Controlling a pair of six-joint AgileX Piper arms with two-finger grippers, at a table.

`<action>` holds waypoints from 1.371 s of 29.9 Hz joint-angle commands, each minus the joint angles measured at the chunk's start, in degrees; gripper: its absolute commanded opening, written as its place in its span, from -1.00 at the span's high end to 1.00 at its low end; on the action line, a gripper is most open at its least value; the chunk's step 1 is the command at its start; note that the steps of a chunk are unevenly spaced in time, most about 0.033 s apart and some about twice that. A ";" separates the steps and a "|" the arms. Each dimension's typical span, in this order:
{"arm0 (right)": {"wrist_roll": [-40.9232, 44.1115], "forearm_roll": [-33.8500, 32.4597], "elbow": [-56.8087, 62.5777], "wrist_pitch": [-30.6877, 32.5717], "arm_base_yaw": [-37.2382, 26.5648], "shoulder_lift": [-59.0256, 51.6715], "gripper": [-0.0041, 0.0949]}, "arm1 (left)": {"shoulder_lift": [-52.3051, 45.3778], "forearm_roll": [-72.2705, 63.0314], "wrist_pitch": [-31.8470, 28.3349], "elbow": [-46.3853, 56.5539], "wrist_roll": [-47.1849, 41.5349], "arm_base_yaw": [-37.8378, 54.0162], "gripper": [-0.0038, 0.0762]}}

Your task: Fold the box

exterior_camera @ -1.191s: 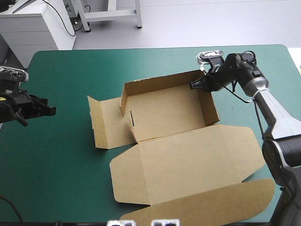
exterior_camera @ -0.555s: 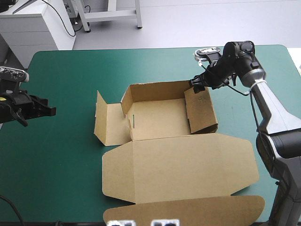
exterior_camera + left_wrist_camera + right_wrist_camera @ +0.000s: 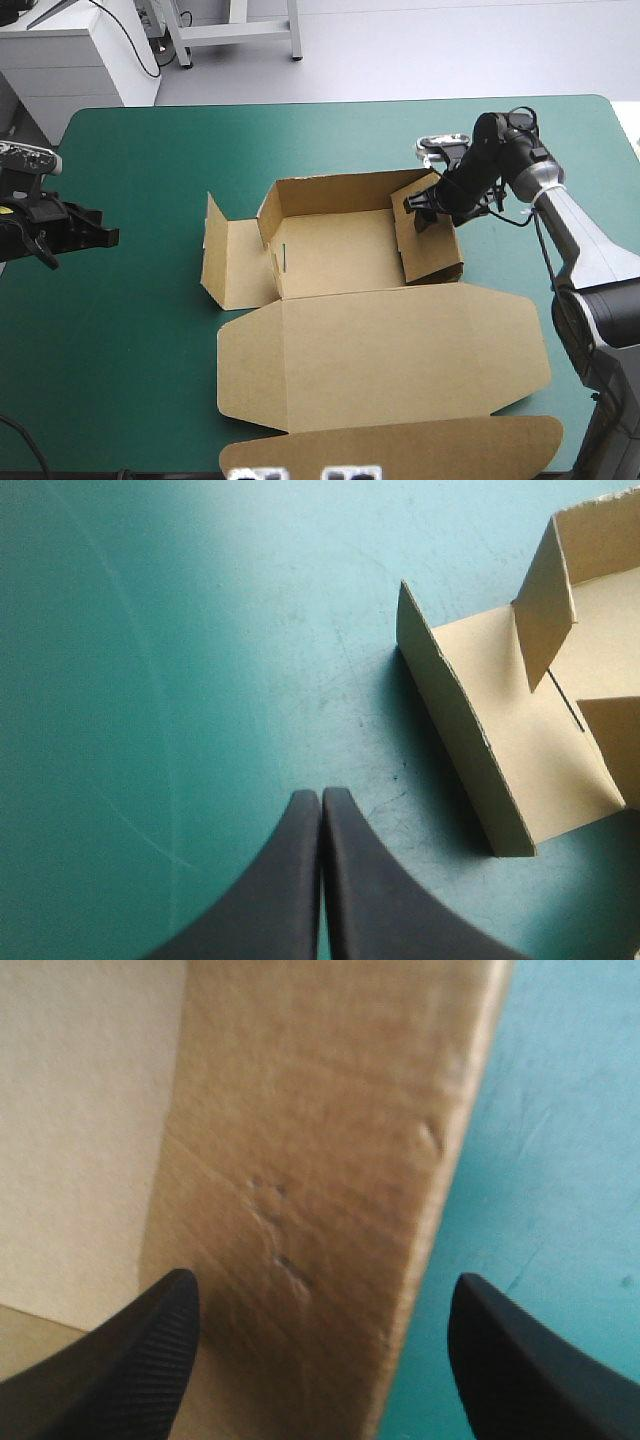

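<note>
Straddling a dented wall of the brown box (image 3: 340, 250), ribbed right fingers (image 3: 130, 1360) gape empty; left fingers (image 3: 285, 890) meet, pointed.

No words, numbers or signs can be read on the brown box (image 3: 380, 350) or the teal-green cover (image 3: 130, 330)

You've got a box (image 3: 340, 250) of brown board: matt, papery, a bit fibrous, with paler, rough cut edges. The wall between your right tool (image 3: 322, 1278) fingers (image 3: 150, 1350) shows small dents and faint creases. Those fingers are black, matt and finely ribbed. Your left tool (image 3: 321, 792) is black and smooth with a dull sheen. Beside the box, the teal-green cover (image 3: 200, 630) on the tabletop is matt, with fine pale scratches and specks.
</note>
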 commanded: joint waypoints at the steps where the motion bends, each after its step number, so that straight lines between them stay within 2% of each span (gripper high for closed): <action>1: -1.86 0.54 2.48 0.90 -0.24 -3.64 -0.39 | -1.10 -2.09 -2.41 -1.82 -0.03 -0.07 0.93; 3: -1.96 0.40 3.89 0.65 -0.24 -3.64 -0.32 | -1.10 -2.09 -2.41 -1.82 -0.03 -0.07 0.93; 6: -2.35 -0.39 4.37 -0.27 -0.24 -3.64 0.00 | -1.10 -2.09 -2.41 -1.82 -0.03 -0.07 0.93; 9: -2.67 -1.33 4.37 -1.13 -0.24 -3.64 0.56 | -1.10 -2.09 -2.41 -1.82 -0.03 -0.07 0.93; 10: -3.33 -1.44 4.37 -1.28 -0.24 -3.64 0.82 | -1.10 -2.09 -2.41 -1.82 -0.03 -0.07 0.93; 11: -4.24 -1.44 4.37 -1.37 -0.24 -3.64 0.96 | -1.10 -2.09 -2.41 -1.82 -0.03 -0.07 0.93; 23: -5.95 -1.70 -2.18 0.89 -0.35 -5.91 0.96 | -1.10 -1.98 -2.09 -1.82 -0.13 -0.07 0.93; 33: -5.97 -8.67 -5.52 0.89 -0.35 -17.12 0.96 | -0.60 -1.87 -1.99 -1.82 -0.13 -0.07 0.93; 41: -4.50 -11.84 -5.52 0.89 -0.35 -25.20 0.96 | 4.35 -2.02 -1.79 -1.71 -0.28 -0.07 0.93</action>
